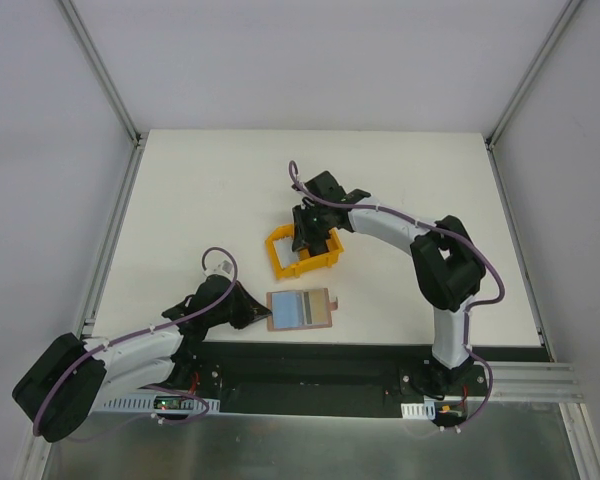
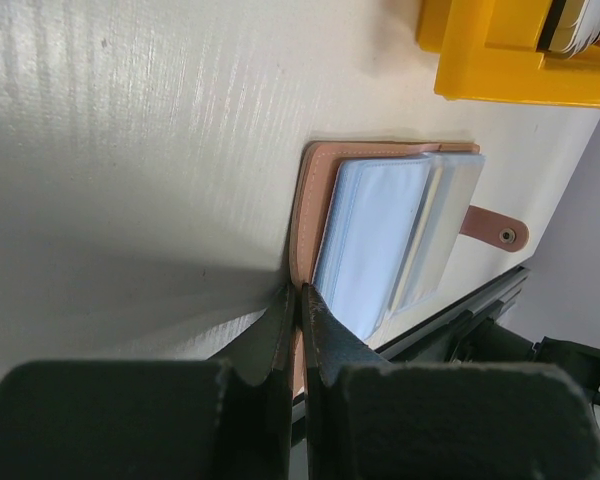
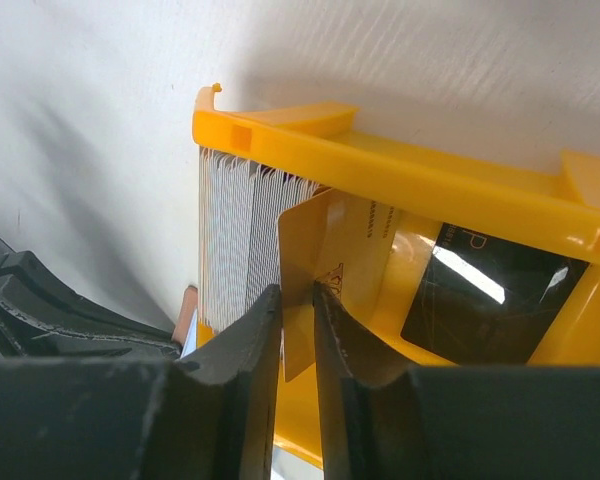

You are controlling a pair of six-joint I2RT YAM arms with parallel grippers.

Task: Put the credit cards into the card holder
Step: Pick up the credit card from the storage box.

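Observation:
The card holder [image 1: 302, 309] lies open on the table near the front edge, brown cover [image 2: 318, 190] under clear pale-blue sleeves [image 2: 380, 235], tab clasp [image 2: 501, 234] at its right. My left gripper [image 1: 263, 313] is shut on the holder's left cover edge [image 2: 299, 300]. My right gripper [image 1: 311, 243] is down inside the yellow bin [image 1: 279, 263]. In the right wrist view its jaws [image 3: 298, 300] are closing on a single upright card [image 3: 315, 245] that looks yellow-tinted. It stands just beside a dense stack of pale credit cards [image 3: 238, 240].
The yellow bin's rim [image 3: 400, 170] stands just behind the upright card, and a dark card [image 3: 490, 290] lies flat on the bin floor. The bin also shows in the left wrist view [image 2: 520, 70], beyond the holder. The black base rail [image 1: 310, 360] runs along the table's near edge.

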